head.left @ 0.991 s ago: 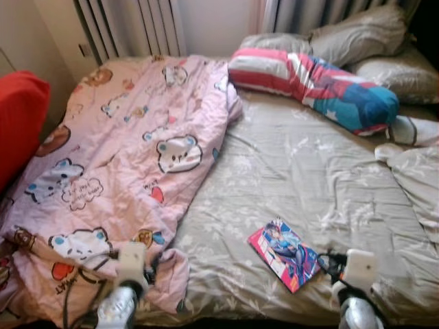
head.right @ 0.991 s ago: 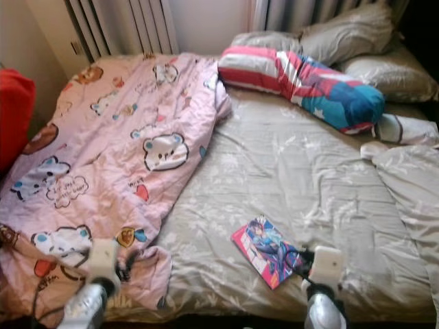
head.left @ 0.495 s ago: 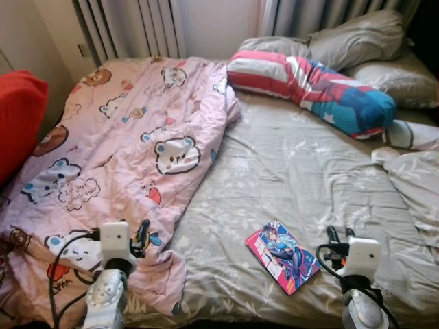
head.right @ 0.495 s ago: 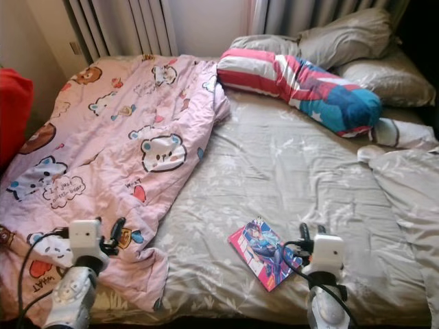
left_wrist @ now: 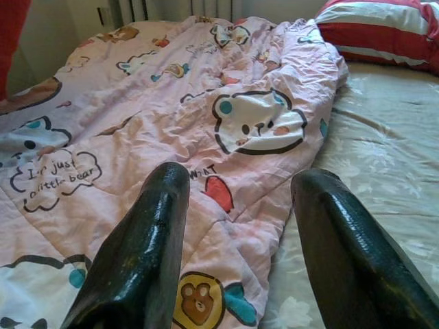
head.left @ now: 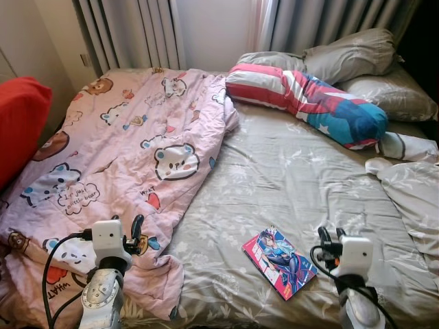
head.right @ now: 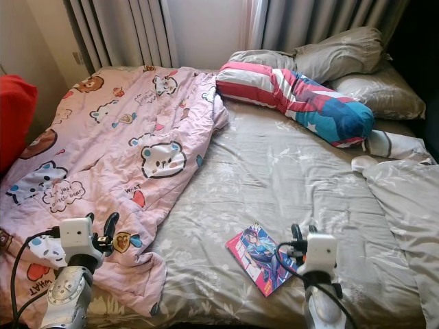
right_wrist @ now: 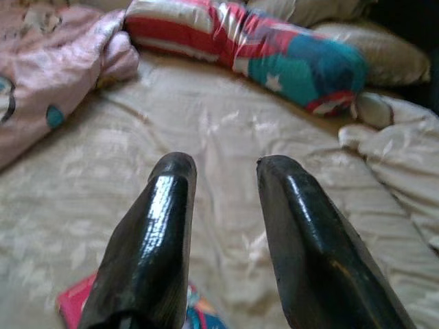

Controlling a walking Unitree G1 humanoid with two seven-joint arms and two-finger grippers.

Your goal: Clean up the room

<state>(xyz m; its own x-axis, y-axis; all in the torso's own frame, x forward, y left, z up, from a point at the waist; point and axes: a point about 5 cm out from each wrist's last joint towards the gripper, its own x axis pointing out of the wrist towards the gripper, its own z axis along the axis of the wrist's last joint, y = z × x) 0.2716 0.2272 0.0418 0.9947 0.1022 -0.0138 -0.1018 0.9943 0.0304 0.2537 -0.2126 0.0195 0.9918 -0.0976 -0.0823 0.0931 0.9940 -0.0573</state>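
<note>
Quilt (head.left: 137, 144), left of frame: pink, cartoon bear print. Sheet (head.left: 302, 178): grey-beige, pale floral. Long pillow (head.left: 309, 103), upper right: red-white stripes, blue-teal end. Book (head.left: 279, 262), lower centre: pink-bordered, blue figure.

Home bedroom, bed (head.left: 309, 171), pink quilt (head.left: 130, 151), pillows (head.left: 357, 51), curtains (head.left: 137, 31)

Daylight is coming in from the curtains (head.left: 288, 24) behind the bed and I am seeing both eye views bright and quite sharp. The far right corner is falling into dark shadow. My left wrist view is looking clear, while my right wrist view is looking soft and blurred.
</note>
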